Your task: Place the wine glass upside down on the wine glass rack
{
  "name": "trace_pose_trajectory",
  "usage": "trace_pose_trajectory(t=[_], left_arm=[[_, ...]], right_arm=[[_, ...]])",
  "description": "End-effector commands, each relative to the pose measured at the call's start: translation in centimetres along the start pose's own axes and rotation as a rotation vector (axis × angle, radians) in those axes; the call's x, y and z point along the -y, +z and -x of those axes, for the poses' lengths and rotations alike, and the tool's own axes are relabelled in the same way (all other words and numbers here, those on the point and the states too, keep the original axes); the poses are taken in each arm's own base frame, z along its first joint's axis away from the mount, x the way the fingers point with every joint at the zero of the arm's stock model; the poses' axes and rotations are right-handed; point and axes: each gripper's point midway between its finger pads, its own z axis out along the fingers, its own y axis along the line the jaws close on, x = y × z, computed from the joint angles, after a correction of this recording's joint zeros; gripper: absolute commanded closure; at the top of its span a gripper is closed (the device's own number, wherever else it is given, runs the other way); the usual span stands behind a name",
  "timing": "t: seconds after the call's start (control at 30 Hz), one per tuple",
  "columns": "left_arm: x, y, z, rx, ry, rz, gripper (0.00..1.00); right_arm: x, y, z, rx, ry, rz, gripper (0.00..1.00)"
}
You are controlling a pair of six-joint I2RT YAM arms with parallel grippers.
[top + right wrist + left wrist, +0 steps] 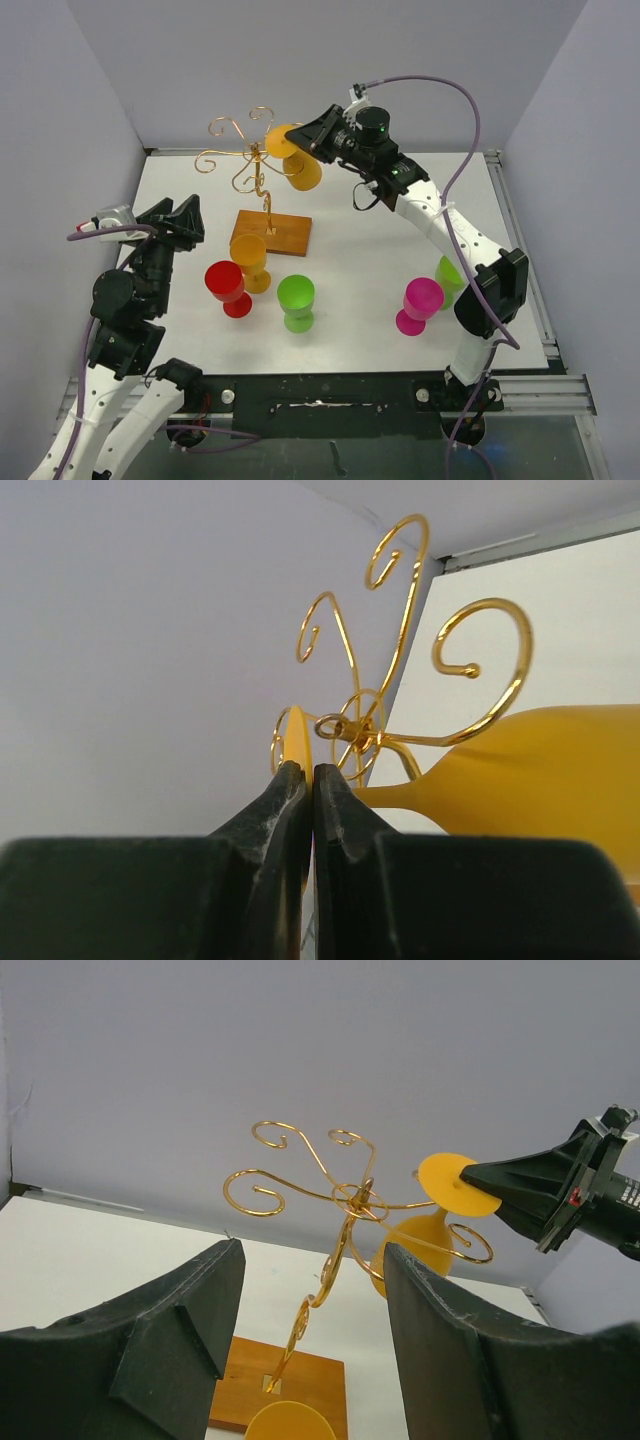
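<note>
Above the white desk (360,250), my right tool (303,780) pinches the glass (540,770) by its thin foot; it seems light and slick. Left tool (312,1260) spread.

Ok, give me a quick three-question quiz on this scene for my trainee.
1. True or false: the left fingers are open and hold nothing.
2. The right fingers pinch the yellow wine glass by its: A bowl, B stem, C foot.
3. Fill in: at the wine glass rack, the held glass's bowl sits ____ its foot.
Key: 1 true; 2 C; 3 below.
</note>
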Motion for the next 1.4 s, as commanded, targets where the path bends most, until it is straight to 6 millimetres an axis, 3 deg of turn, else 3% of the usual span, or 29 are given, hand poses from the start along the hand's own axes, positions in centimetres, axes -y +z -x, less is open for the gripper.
trace_pose_trajectory(t=[0.0, 0.27, 0.43, 1.0, 1.37], left_arm=[[0.7, 0.2, 1.2, 0.044, -0.024, -0.030, 0.44], [0.5, 0.2, 1.1, 0.042, -0.026, -0.023, 0.44], [0.4, 0.2, 1.1, 0.043, -0.025, -0.019, 0.44], [0.3, 0.3, 1.1, 0.045, -0.031, -0.012, 0.44], [0.5, 0.4, 0.8, 0.035, -0.038, -0.025, 0.44]], right_arm=[[-5.3, -1.3, 0.2, -0.033, -0.065, 0.155, 1.00], [-4.3, -2.3, -2.4, -0.124, -0.119, 0.103, 1.00], [-3.9, -2.9, -3.1, -0.142, -0.130, 0.087, 1.00], [-4.0, -5.1, -2.5, -0.096, -0.144, 0.030, 1.00], [-2.8, -5.1, -1.0, -0.022, -0.188, -0.046, 1.00]])
